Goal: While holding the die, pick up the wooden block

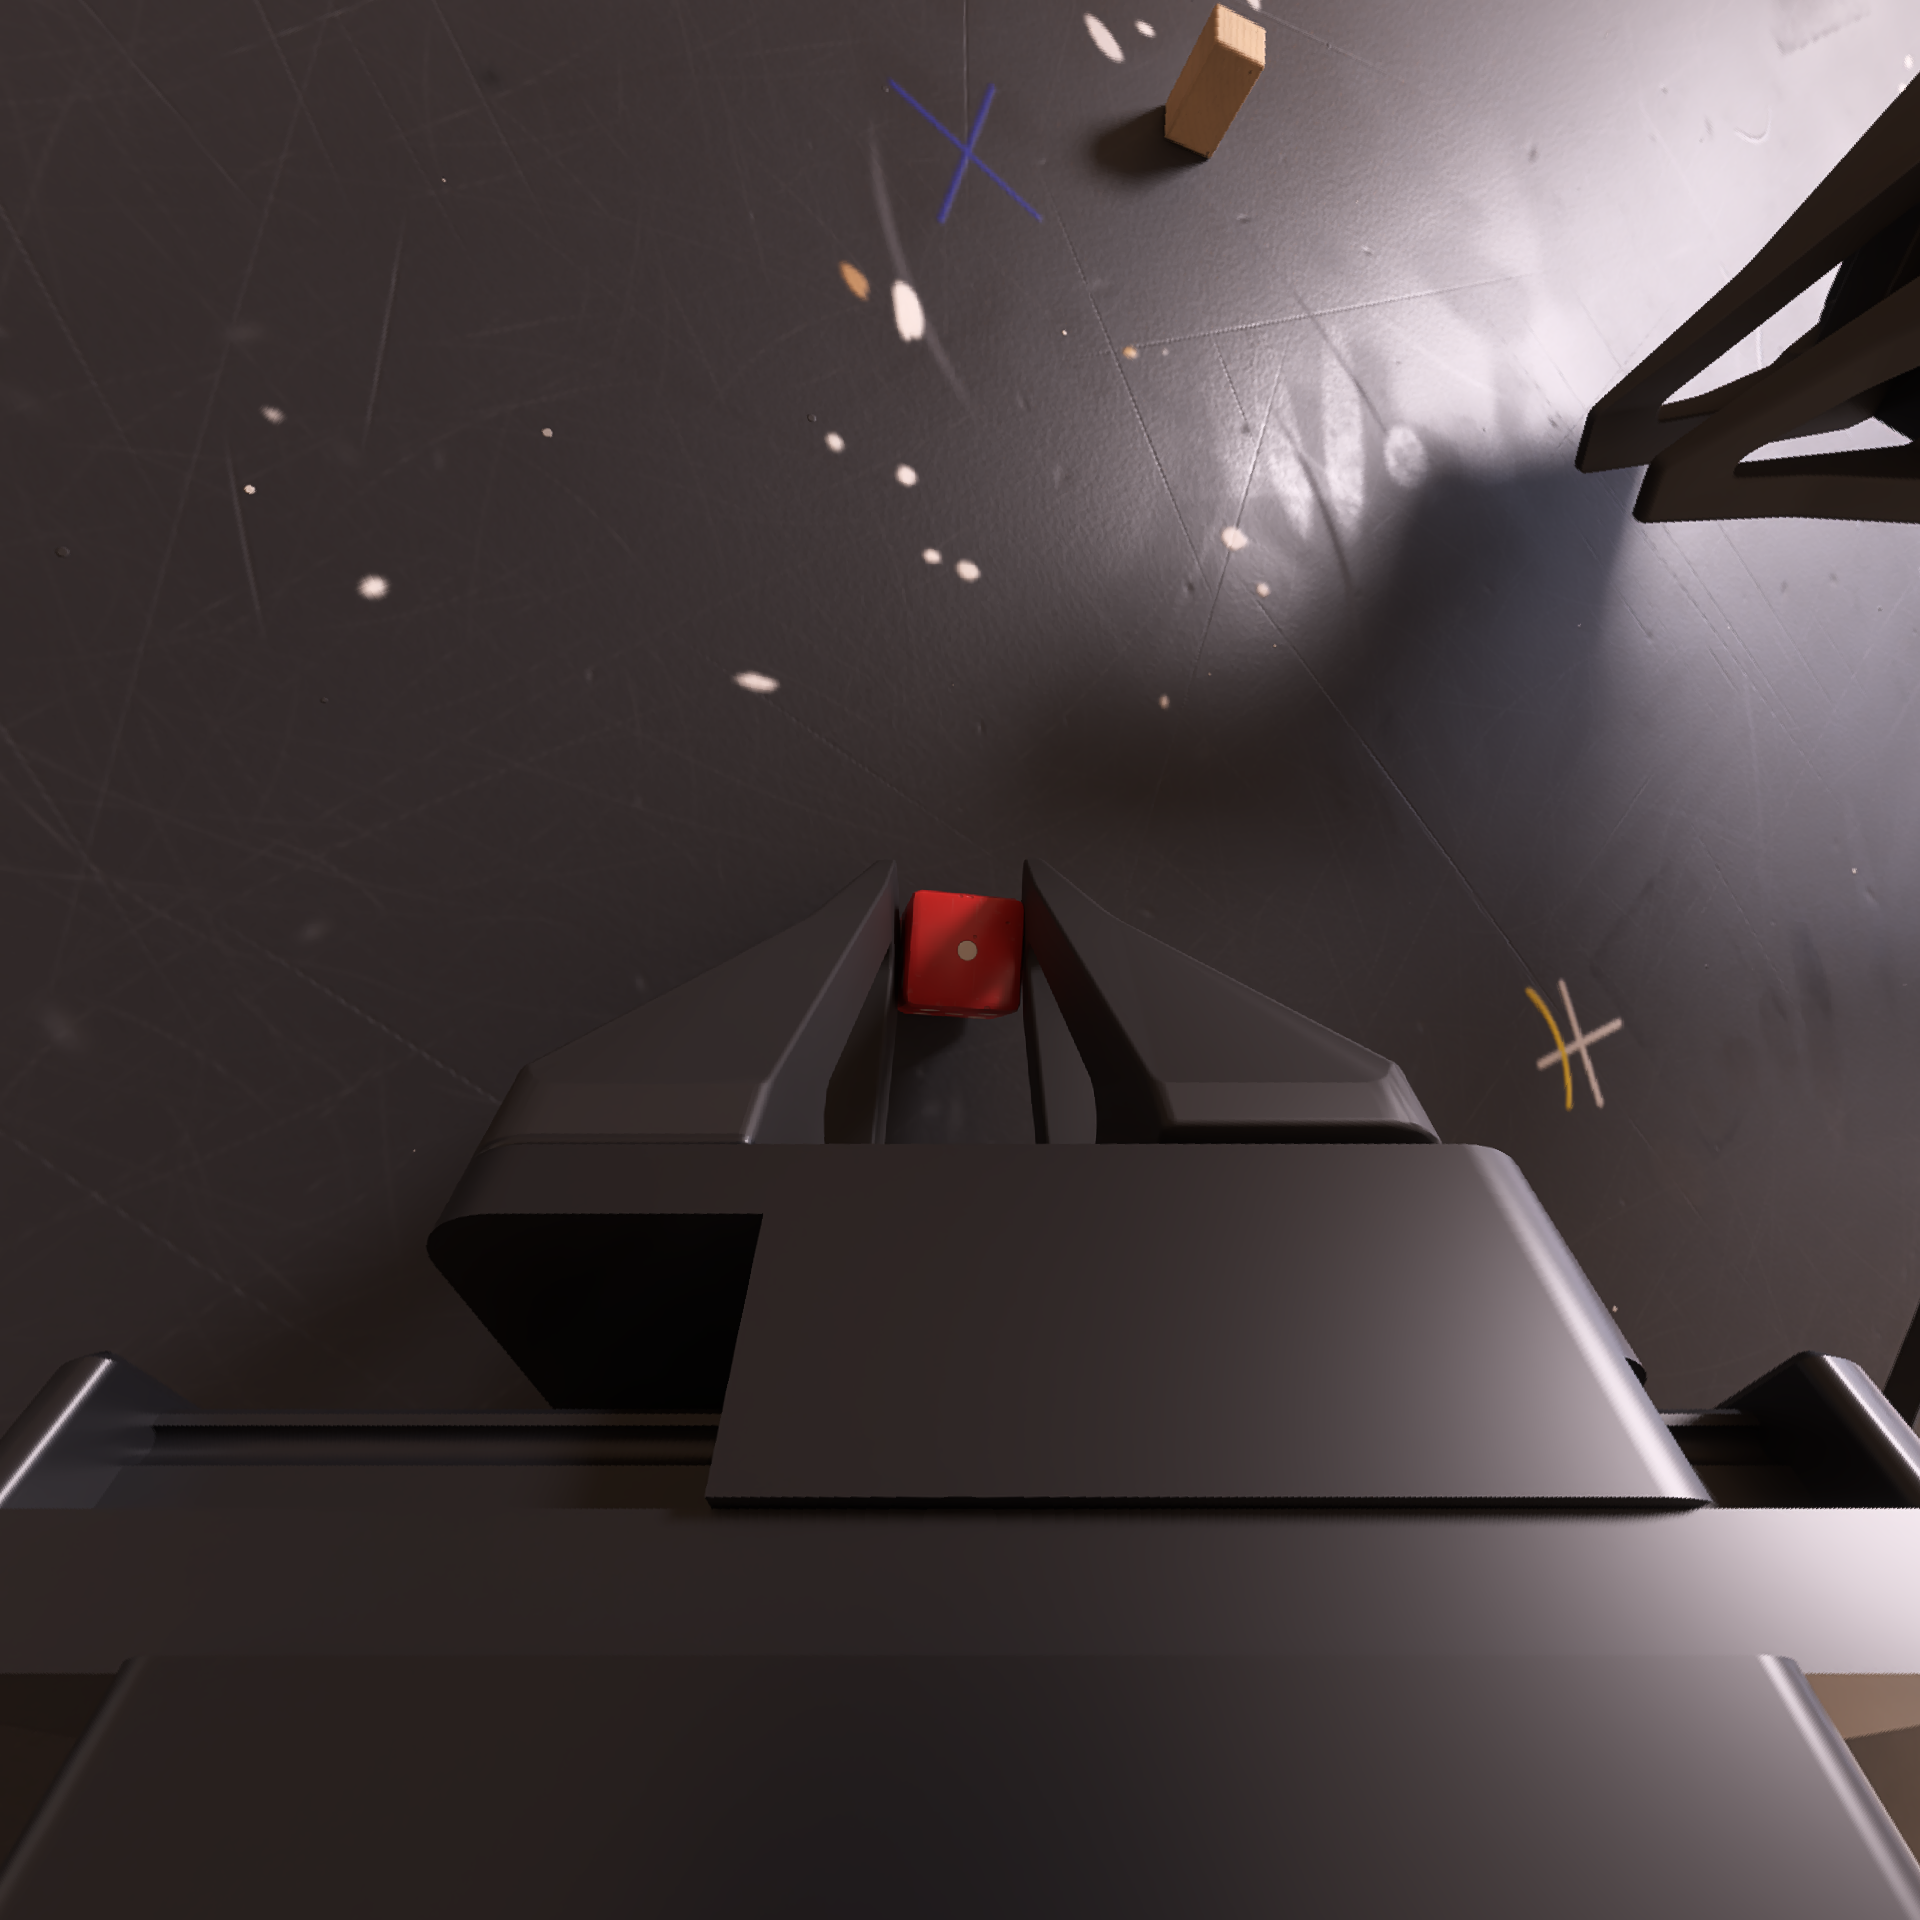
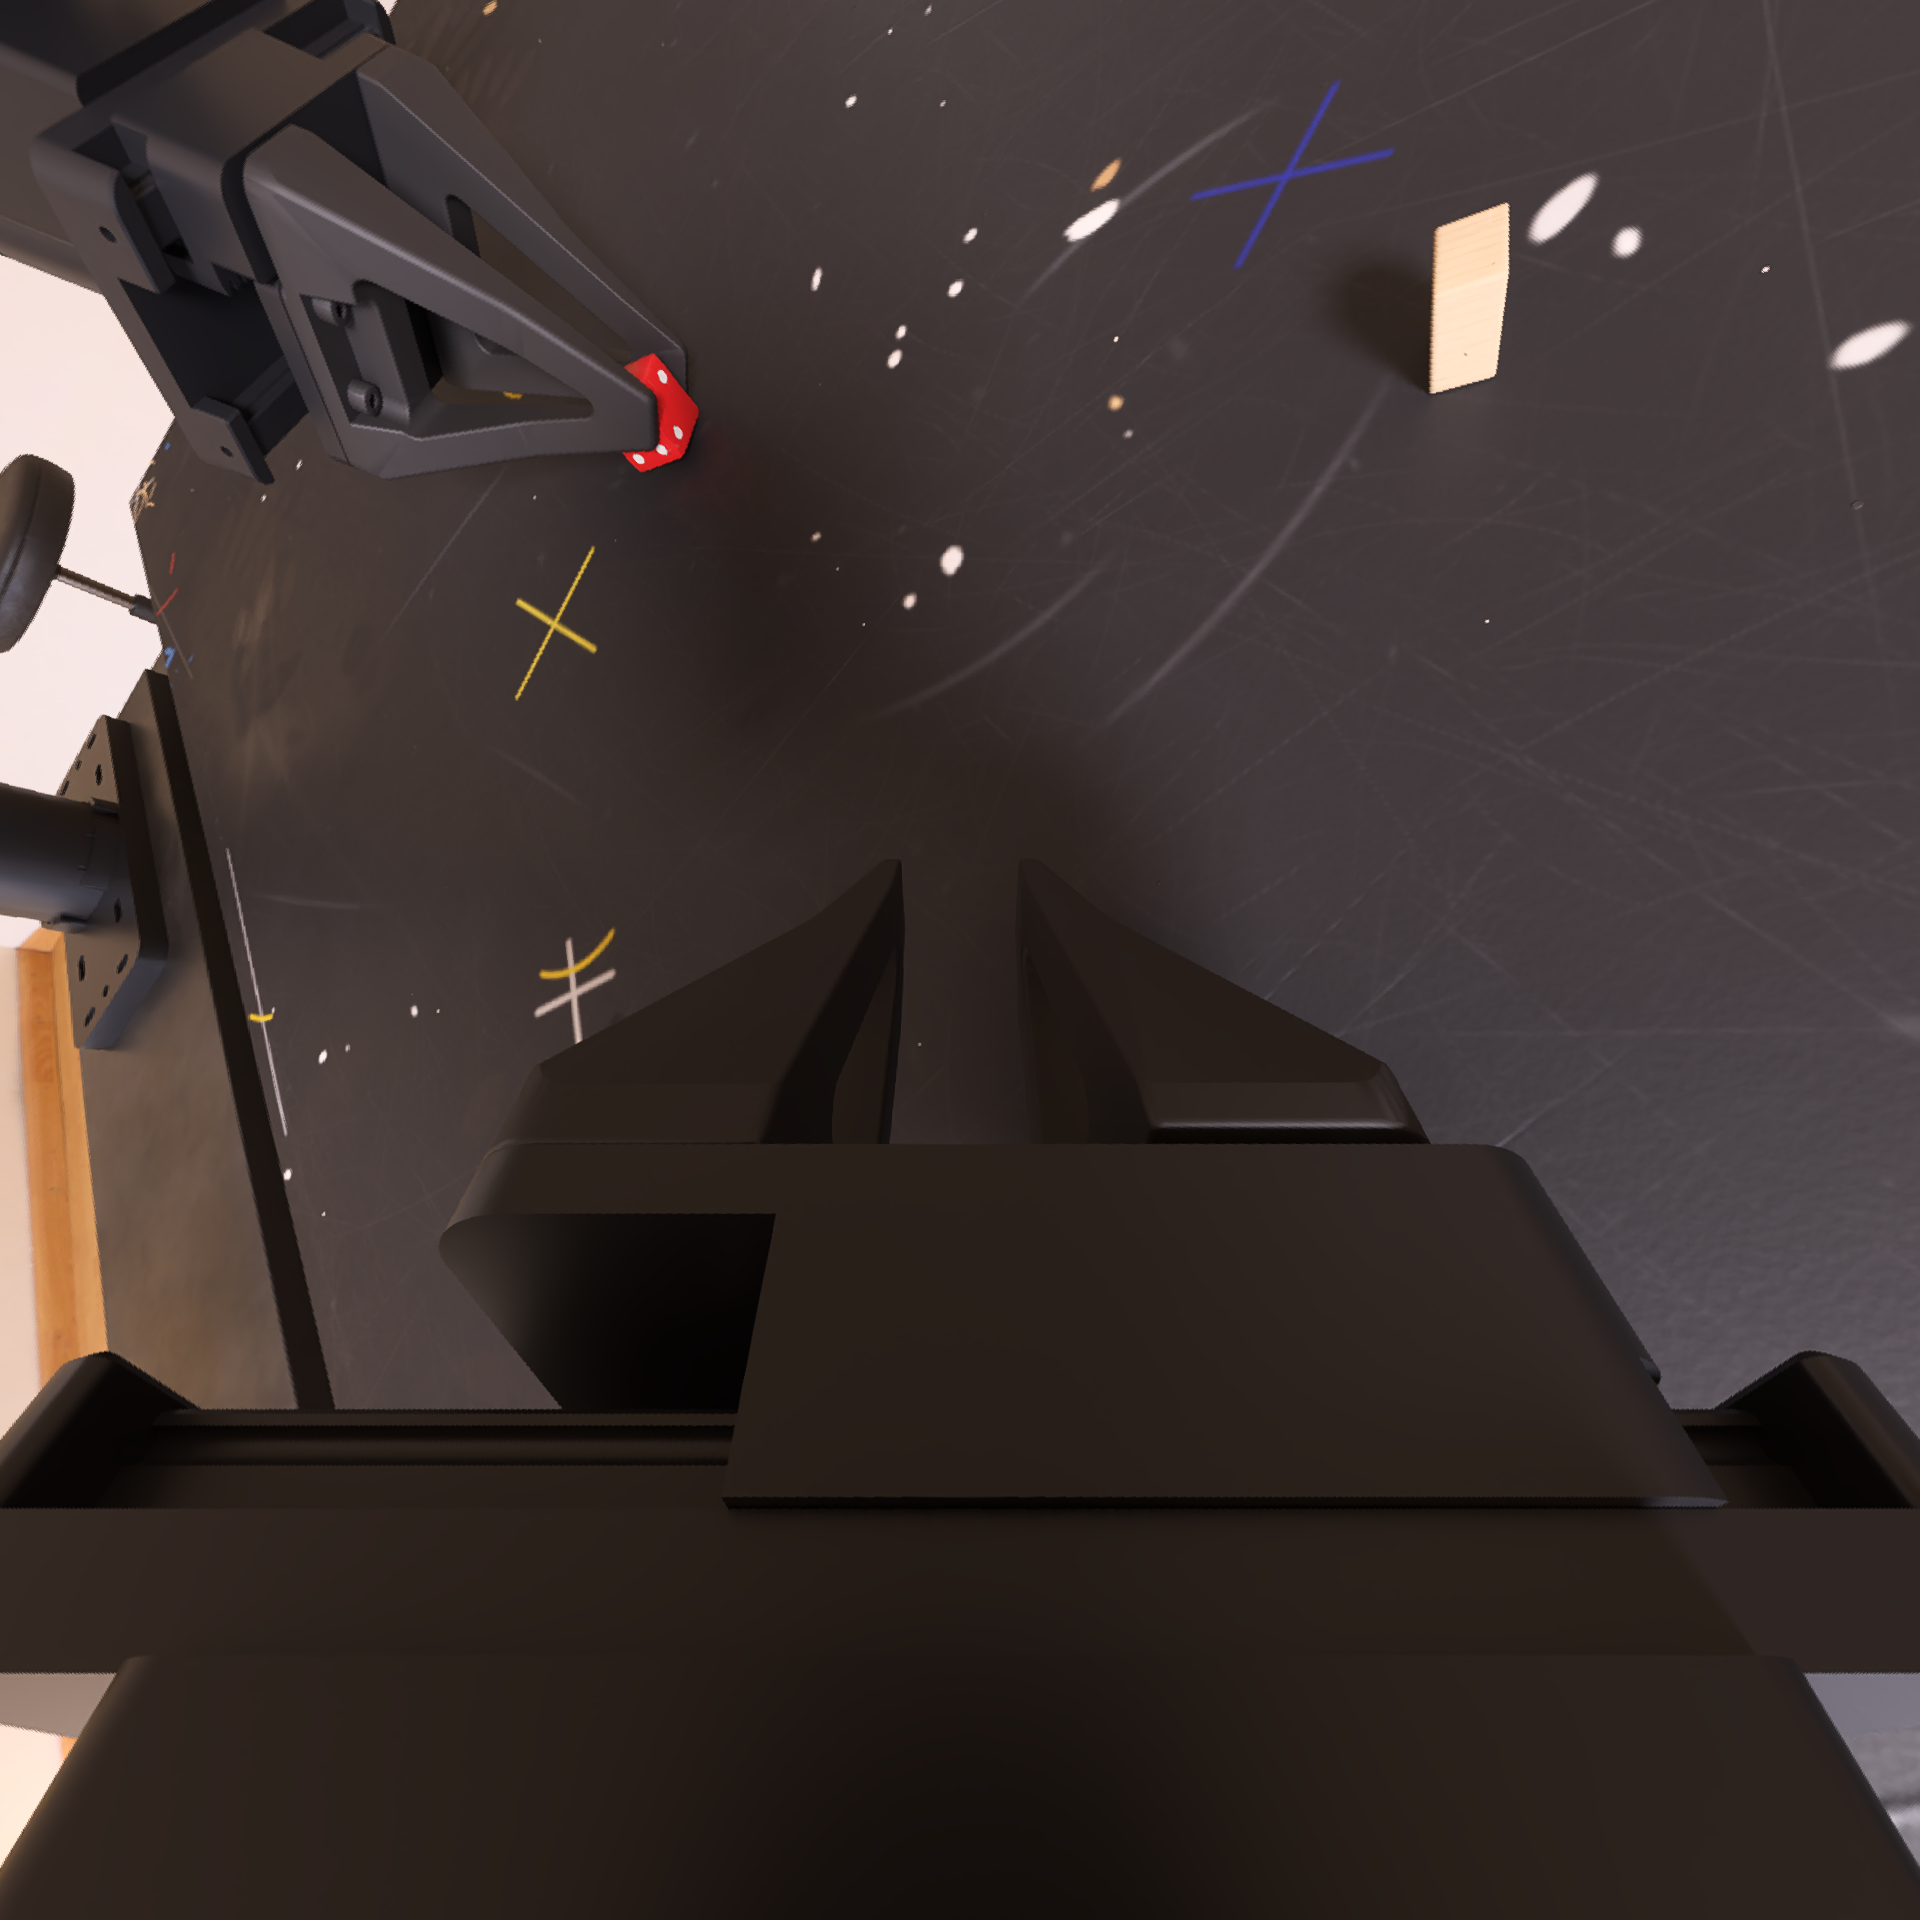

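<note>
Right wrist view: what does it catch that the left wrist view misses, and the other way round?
Only the right wrist view shows the yellow cross, the table's edge, and the empty right claw.

Only the left wrist view shows the die's one-pip face.

Both show the left claw clamping the red die, the wooden block and the blue cross.

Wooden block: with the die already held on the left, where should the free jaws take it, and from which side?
Judging by its pose, come from above with the right gripper. The wooden block stands upright and alone on the table; close on its two broad faces, near the top.
</note>
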Robot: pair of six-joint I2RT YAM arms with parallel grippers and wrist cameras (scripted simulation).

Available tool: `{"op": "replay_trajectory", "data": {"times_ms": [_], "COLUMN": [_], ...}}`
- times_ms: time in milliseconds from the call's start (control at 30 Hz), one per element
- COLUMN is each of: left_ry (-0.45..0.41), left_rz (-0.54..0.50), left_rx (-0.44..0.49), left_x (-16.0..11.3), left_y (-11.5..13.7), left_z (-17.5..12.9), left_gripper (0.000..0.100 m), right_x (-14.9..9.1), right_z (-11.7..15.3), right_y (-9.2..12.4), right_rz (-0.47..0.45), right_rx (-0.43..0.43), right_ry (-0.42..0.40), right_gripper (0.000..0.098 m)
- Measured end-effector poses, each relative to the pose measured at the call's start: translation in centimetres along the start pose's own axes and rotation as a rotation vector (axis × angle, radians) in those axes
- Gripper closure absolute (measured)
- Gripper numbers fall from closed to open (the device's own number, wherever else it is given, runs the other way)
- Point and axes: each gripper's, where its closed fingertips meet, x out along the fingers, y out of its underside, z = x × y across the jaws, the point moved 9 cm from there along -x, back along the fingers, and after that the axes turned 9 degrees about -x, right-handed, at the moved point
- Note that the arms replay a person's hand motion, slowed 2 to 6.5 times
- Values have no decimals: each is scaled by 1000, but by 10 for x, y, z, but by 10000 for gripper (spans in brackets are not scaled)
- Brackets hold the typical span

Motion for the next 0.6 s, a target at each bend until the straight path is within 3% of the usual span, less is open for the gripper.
{"op": "replay_trajectory", "data": {"times_ms": [600], "left_ry": [0], "left_rz": [0], "left_rx": [0], "left_x": [0], "left_y": [0], "left_z": [0], "left_gripper": [803], "right_x": [0], "right_z": [-1], "right_y": [0], "right_rz": [-1], "right_rx": [11], "right_ry": [-2], "right_gripper": [793]}}
